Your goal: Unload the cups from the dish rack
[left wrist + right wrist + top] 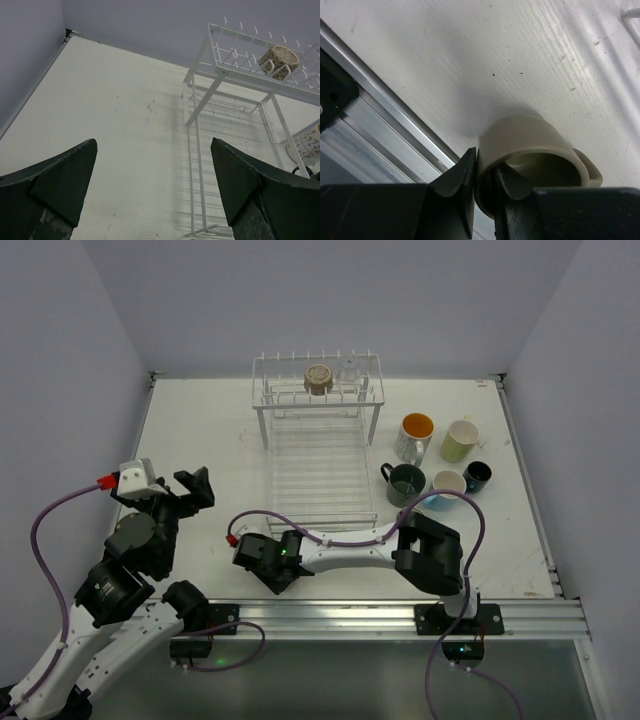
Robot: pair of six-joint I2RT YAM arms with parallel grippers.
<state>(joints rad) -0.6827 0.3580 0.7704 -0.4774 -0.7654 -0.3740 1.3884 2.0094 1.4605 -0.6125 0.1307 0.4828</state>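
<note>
The white wire dish rack (315, 455) stands at the middle back. A tan cup (319, 378) and a clear glass (352, 370) sit on its upper shelf; the lower basket holds nothing. My right gripper (268, 565) is low near the table's front edge. In the right wrist view the gripper (485, 175) is shut on the wall of a small olive cup (530, 137), one finger inside and one outside. My left gripper (195, 485) is open and empty left of the rack; in its wrist view (152, 170) the rack (197, 145) and tan cup (278, 61) show.
Right of the rack stand a white cup with orange inside (416, 435), a pale yellow-green cup (460, 440), a dark green cup (404, 483), a light blue cup (445, 490) and a small dark cup (477, 476). The aluminium rail (400, 615) runs along the front edge.
</note>
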